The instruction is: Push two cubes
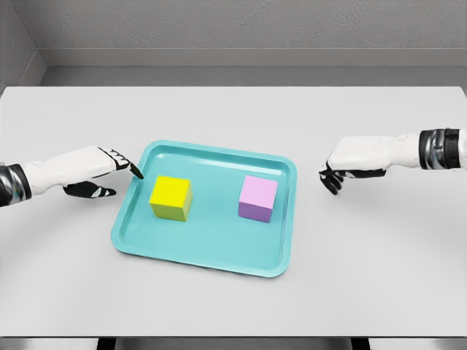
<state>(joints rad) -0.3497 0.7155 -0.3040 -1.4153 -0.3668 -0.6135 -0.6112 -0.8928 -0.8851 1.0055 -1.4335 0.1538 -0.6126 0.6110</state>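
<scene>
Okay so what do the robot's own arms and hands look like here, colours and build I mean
Both arms have smooth white shells. The left hand and right hand are white on the back, with black fingers and fingertips. Each forearm ends in a darker section near the picture edge: black on the left arm, black and grey banded rings on the right. No loose cables or printed markings show.

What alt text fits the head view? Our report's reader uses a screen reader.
A teal tray on a white table holds a yellow cube and a pink cube, apart. The left hand and right hand flank it, touching neither cube.
</scene>
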